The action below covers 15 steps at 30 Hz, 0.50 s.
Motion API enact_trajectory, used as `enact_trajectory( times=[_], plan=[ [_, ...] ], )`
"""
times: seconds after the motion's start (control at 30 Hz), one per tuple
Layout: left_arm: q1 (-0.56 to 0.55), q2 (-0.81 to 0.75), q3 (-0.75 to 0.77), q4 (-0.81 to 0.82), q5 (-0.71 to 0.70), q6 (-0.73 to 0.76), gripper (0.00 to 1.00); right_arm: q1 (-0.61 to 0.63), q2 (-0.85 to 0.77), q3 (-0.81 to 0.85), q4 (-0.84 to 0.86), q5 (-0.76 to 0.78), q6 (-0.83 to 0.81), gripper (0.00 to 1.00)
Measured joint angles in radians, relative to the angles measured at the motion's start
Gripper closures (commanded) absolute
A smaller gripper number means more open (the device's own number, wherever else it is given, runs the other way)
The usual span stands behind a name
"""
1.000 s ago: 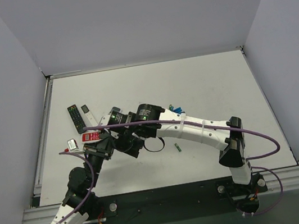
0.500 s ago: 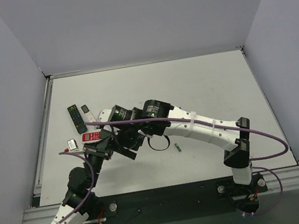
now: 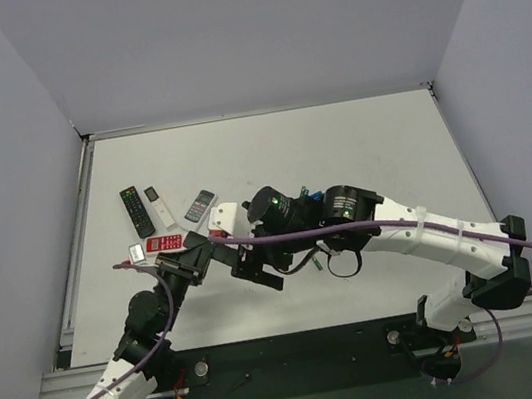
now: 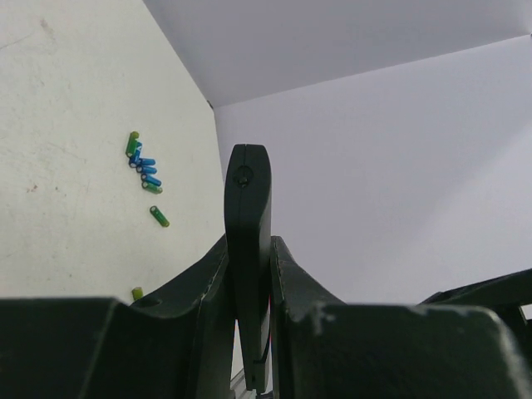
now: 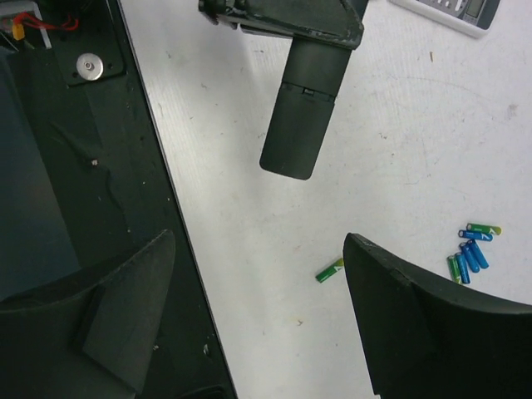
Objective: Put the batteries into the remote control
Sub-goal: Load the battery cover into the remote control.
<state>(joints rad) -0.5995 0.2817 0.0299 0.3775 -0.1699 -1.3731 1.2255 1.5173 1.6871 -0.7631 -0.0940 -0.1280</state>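
My left gripper [image 3: 202,260] is shut on the slim black remote control [image 3: 258,274] and holds it edge-on above the table near the front edge. The remote stands between the jaws in the left wrist view [image 4: 248,199] and pokes out of the left gripper [image 5: 283,21] in the right wrist view [image 5: 301,108]. My right gripper [image 5: 258,249] is open wide and empty, just past the remote's free end. A lone green battery [image 5: 329,270] lies by its right finger. A cluster of blue and green batteries [image 5: 470,249] lies further back [image 3: 314,195] [image 4: 143,166]. No orange-red cell shows clearly.
At the left lie a black remote with coloured buttons [image 3: 135,210], a small white device [image 3: 154,201], a grey keypad remote [image 3: 200,206] and a red-and-white remote [image 3: 164,243]. The table's dark front rail [image 5: 75,166] is close under the right gripper.
My right arm has swung right and drawn back from the remote, its gripper now off it and open. My left gripper has shifted slightly right, still holding the remote.
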Motion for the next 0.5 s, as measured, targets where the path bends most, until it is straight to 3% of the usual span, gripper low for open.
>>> enact_trajectory(
  times=[0.23,0.5],
  plan=[
    [0.000,0.169,0.000,0.071,0.057,0.026,1.00,-0.004,-0.209,-0.254,0.144,-0.065,-0.089,0.24],
    [0.000,0.309,0.001,0.180,0.138,0.026,1.00,-0.031,-0.410,-0.394,0.266,-0.159,-0.179,0.25]
  ],
)
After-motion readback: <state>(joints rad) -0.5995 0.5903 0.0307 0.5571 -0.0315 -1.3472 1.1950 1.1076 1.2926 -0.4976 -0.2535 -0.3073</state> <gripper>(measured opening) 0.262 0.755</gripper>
